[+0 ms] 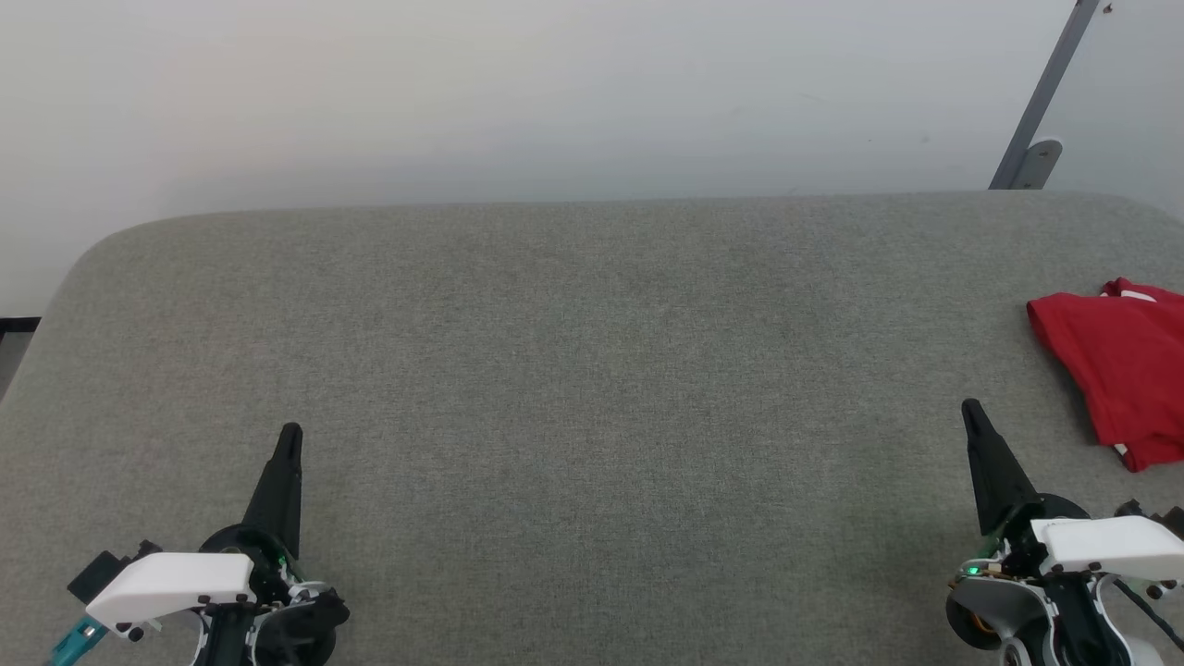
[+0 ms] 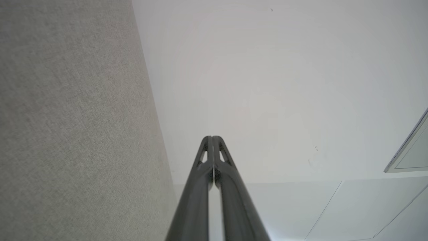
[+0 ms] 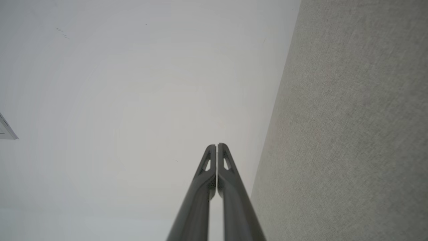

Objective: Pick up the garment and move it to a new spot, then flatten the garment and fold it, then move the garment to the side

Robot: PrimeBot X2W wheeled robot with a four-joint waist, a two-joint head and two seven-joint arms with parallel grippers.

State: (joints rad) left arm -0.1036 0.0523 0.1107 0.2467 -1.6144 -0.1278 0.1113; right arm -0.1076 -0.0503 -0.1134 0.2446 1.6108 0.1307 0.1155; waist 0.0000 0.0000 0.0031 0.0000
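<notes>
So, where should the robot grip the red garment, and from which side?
Probably the garment is best pinched at its exposed left edge, near the corner, with the right gripper coming from the middle of the table. That edge lies free and closest to this gripper; the rest runs out of the head view. The shut jaws must open first.
</notes>
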